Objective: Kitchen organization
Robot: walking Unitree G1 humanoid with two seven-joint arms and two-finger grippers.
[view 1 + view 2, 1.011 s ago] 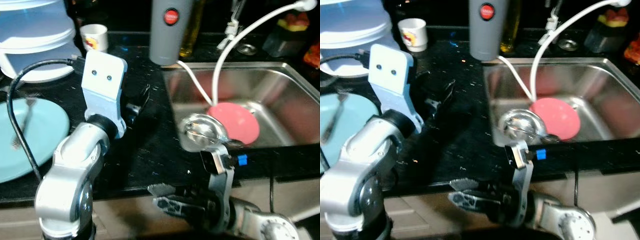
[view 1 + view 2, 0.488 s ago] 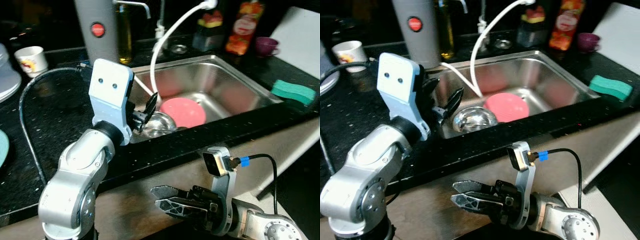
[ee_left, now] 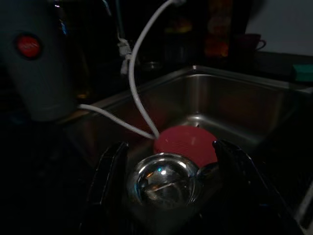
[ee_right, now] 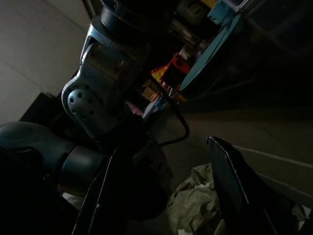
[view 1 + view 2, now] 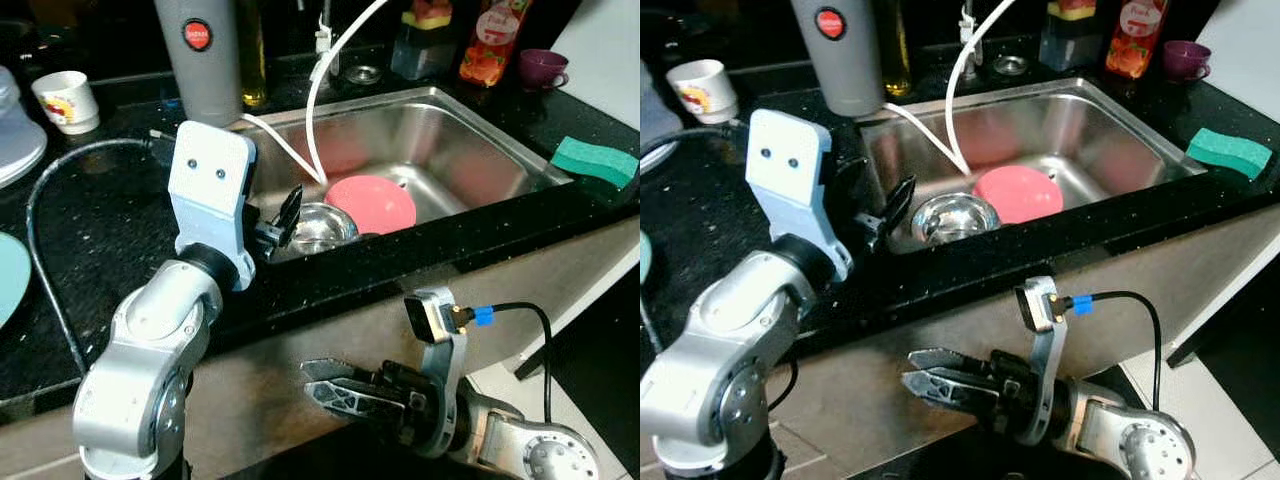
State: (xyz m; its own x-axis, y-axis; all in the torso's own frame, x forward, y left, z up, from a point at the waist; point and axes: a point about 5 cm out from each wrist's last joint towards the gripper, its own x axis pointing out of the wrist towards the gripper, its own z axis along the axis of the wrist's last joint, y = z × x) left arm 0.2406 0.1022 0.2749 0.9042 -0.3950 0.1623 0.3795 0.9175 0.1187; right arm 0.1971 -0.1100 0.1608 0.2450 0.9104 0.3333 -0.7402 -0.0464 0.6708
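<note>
At the sink's (image 5: 500, 150) near-left corner the left gripper (image 5: 283, 222) hovers spread and empty over the steel bowl (image 5: 322, 224) beside the pink plate (image 5: 372, 200), nothing lifted out yet, while the right gripper (image 5: 335, 385) hangs open below the counter.

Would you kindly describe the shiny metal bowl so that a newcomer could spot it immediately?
Look into the stainless steel sink set in the black countertop. At its front left corner, just ahead of the open left gripper, sits the metal bowl. It is mirror-bright and round, unlike the flat pink plate beside it.
</note>
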